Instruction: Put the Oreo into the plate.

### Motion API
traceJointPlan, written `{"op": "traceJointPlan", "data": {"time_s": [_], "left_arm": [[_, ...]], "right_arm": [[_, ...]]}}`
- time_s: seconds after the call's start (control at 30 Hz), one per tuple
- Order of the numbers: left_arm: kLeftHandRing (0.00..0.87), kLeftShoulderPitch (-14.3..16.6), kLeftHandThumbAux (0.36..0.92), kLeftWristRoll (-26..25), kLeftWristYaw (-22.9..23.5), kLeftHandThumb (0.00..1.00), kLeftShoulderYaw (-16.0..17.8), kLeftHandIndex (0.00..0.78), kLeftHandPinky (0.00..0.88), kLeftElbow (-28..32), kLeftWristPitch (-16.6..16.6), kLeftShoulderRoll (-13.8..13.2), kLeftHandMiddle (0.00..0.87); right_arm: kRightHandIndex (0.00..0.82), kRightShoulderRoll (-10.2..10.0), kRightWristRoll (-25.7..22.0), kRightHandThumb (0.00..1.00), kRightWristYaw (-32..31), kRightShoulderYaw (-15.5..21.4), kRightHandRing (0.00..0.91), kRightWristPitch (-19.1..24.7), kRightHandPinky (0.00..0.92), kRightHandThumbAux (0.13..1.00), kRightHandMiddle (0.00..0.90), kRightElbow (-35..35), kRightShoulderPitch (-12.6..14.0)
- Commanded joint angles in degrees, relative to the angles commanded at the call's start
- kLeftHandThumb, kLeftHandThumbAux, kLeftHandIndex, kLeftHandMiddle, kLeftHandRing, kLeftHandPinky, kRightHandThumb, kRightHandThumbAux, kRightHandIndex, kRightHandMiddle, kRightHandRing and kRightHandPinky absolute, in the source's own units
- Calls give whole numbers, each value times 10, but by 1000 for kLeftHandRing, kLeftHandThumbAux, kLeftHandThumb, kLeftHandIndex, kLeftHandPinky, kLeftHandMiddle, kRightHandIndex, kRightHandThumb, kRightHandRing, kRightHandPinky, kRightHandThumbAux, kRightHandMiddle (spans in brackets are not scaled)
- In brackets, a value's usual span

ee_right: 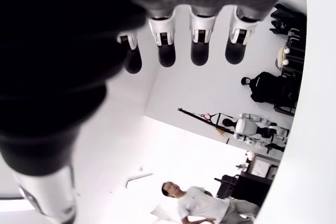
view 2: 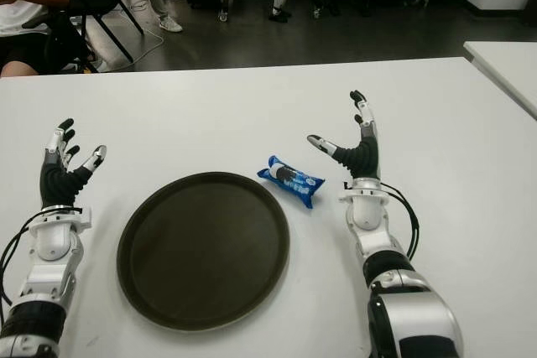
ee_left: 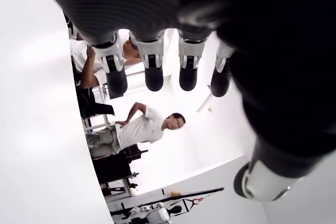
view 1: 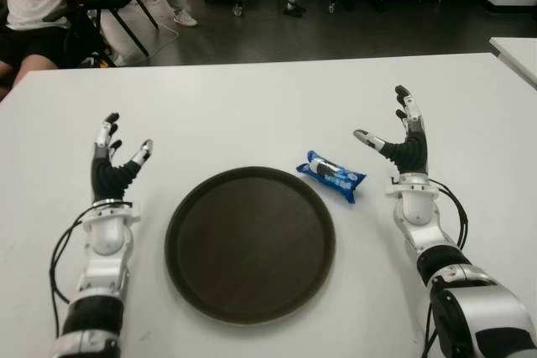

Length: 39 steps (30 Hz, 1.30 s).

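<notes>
One small blue Oreo pack [view 1: 331,175] lies on the white surface [view 1: 252,106] in the middle of the frame, between the dark plate [view 1: 250,243] and your empty, spread right hand [view 1: 401,137]; it looks light, crinkly and easy to crush, so pinch it softly across its middle, while your left hand [view 1: 113,159] shows empty too, left of the plate.

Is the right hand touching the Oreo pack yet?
Apart. The left eye view shows bare table between the open right hand and the Oreo pack.
</notes>
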State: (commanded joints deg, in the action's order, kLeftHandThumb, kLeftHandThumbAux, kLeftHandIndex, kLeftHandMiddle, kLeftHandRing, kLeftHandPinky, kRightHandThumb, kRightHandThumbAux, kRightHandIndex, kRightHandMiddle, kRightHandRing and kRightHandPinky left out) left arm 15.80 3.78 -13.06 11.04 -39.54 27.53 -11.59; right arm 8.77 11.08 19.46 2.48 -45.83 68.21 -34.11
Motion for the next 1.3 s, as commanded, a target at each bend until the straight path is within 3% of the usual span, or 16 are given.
{"op": "traceJointPlan", "data": {"time_s": [0.23,0.57,0.8,1.3], "left_arm": [[0,5,708,2,-6,27,-3,29,0,-15,-2,-1,20],[0,16,692,8,-20,6,-5,21,0,-37,-16,-7,17],[0,24,661,12,-26,0,-8,30,0,-57,-11,-12,23],[0,39,654,14,-26,0,-9,33,0,-90,-4,-17,23]], "right_arm": [[0,5,2,0,-7,-4,0,30,0,693,0,12,-5],[0,3,1,0,-9,-7,0,44,0,706,0,12,-4],[0,0,-7,0,-17,-5,0,52,0,675,0,15,-5],[0,0,-6,0,-13,-7,0,100,2,632,0,19,-7]]}}
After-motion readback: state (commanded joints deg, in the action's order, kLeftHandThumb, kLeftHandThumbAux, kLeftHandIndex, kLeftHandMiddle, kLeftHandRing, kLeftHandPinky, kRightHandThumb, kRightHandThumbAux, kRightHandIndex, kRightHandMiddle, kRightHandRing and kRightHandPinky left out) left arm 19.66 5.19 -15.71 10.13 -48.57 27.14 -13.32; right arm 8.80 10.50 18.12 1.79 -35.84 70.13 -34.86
